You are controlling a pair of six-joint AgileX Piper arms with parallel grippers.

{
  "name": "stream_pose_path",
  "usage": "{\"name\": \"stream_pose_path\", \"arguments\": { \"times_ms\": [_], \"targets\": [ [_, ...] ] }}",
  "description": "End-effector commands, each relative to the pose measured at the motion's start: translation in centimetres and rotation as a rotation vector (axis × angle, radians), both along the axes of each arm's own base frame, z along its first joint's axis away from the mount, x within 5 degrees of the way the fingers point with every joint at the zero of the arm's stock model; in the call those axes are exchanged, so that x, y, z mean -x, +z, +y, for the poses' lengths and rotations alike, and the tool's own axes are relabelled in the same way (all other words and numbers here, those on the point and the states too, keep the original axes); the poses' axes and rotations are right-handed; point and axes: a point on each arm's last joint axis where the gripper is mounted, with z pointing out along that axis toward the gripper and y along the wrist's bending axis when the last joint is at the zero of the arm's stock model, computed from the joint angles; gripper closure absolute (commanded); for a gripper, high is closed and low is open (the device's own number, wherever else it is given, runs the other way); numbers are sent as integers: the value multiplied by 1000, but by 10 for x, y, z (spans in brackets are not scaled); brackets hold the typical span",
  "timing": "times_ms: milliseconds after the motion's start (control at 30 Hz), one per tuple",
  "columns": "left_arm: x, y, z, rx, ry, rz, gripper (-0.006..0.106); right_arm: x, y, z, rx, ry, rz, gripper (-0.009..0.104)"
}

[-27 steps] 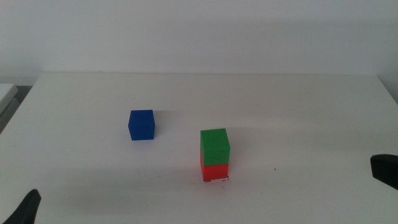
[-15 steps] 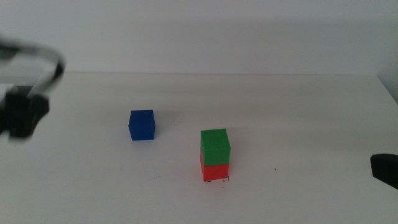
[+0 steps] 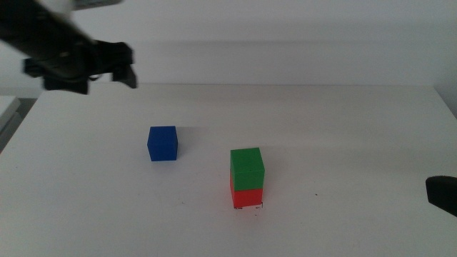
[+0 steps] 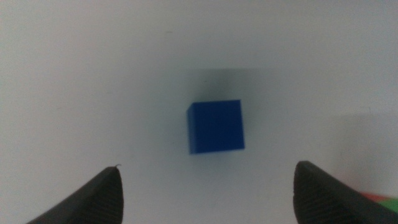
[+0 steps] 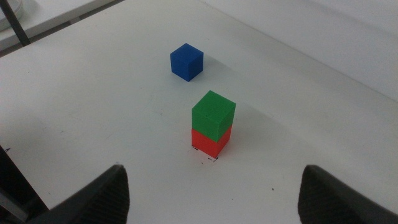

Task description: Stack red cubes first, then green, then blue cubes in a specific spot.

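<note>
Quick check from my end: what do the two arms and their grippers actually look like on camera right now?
Both are dark, near black. The left gripper shows two matte, wedge-shaped jaws tapering to blunt tips. The right gripper has the same two dark wedges. In the middle view the left arm is a blurred black, blocky shape and the right shows only as a dark piece at the edge. A bit of cable and a pale patch are visible on the left arm.

We could barely make out the left gripper (image 3: 121,68) in the middle view, just a dark motion-blurred smear. The right gripper (image 3: 443,194) was chopped off by that picture's edge. The white square patch with pen-drawn corner marks (image 3: 248,207) sat mostly hidden under the small matte bright-red cube (image 3: 247,196), only tiny marks peeking out.
</note>
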Motion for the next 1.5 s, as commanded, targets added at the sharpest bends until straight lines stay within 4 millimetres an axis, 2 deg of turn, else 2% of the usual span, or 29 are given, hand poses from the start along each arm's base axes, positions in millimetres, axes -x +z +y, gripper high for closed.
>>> {"name": "stream_pose_path", "arguments": {
  "times_ms": [0, 200, 400, 767, 1000, 1133, 1267, 1333, 1400, 1433, 1467],
  "targets": [
    [-17, -4, -17, -3, 20, 39, 7, -1, 0, -1, 7, -6, -16, 2],
    [-54, -48, -51, -53, -21, 142, 7, -1, 0, -1, 7, -6, -16, 2],
    [-75, -83, -57, -62, -9, 166, 7, -1, 0, -1, 7, -6, -16, 2],
    [-88, -137, -60, -82, 3, 269, 7, -1, 0, -1, 8, -6, -17, 2],
    [-88, -152, -60, -102, -1, 325, 10, -1, 0, -1, 8, -6, -17, 2],
    [-85, -156, -60, -111, -3, 365, 27, -1, 0, -1, 8, -6, -17, 2],
    [-82, -151, -59, -105, 4, 387, 62, -1, 0, -1, 8, -6, -17, 2],
    [-76, -136, -57, -99, 17, 400, 80, -1, 0, -1, 8, -6, -17, 2],
    [-66, -113, -57, -91, 32, 404, 95, -1, 0, -1, 8, -6, -17, 2],
    [-58, -100, -59, -75, 47, 422, 101, -1, 0, -1, 8, -6, -17, 2],
    [-50, -90, -62, -71, 52, 432, 102, -1, 0, -1, 8, -6, -17, 2]
  ]
}}
